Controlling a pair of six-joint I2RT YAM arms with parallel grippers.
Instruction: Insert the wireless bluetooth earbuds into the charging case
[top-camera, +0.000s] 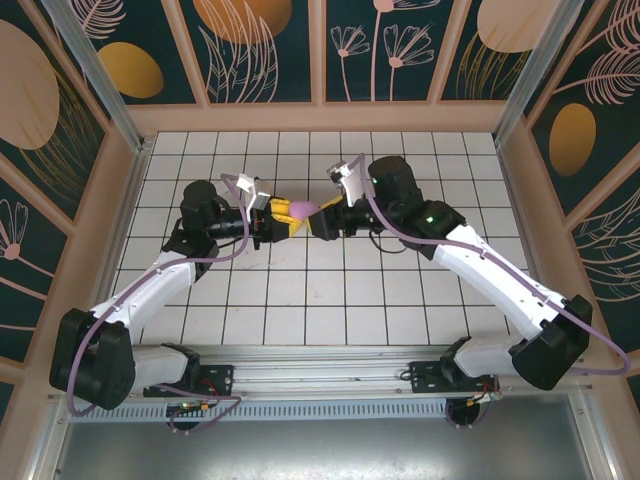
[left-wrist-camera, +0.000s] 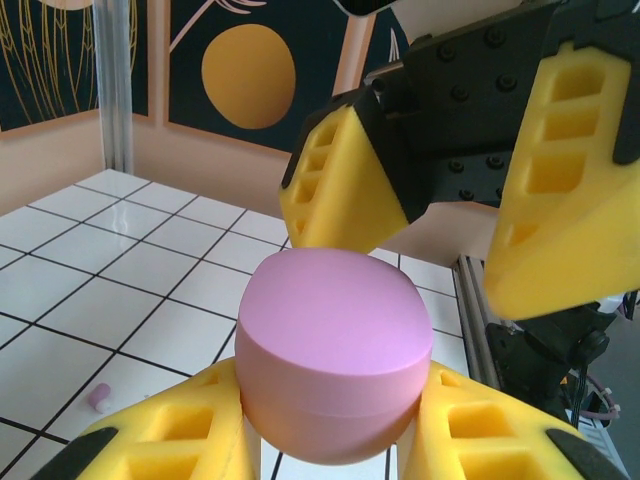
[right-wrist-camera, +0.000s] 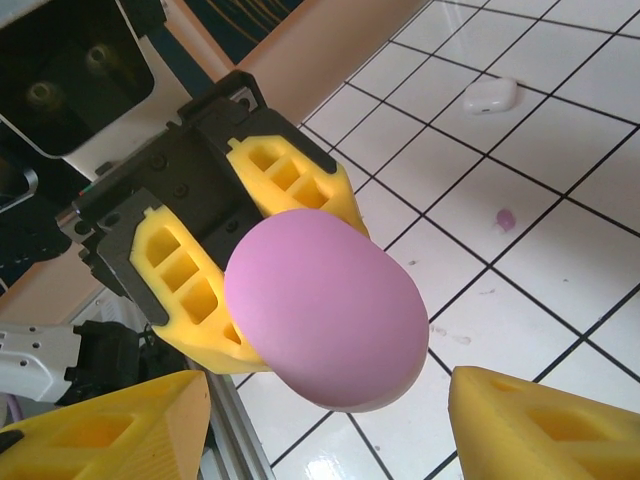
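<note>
— Who has the purple charging case (left-wrist-camera: 335, 350)?
— The left pincer (top-camera: 280, 222). It squeezes the closed case, up above the middle of the tabletop (right-wrist-camera: 560, 150).
— And the right pincer (top-camera: 328, 222)?
— Partly open, right by the case, holding nothing.
— Any earbuds?
— One purple earbud (right-wrist-camera: 506, 217) lies on a tile.

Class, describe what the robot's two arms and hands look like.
The left arm and right arm have white links, black joints and a lilac cable alongside. The left hand and right hand are black with yellow wedge fingers bearing rectangular cut-outs.
</note>
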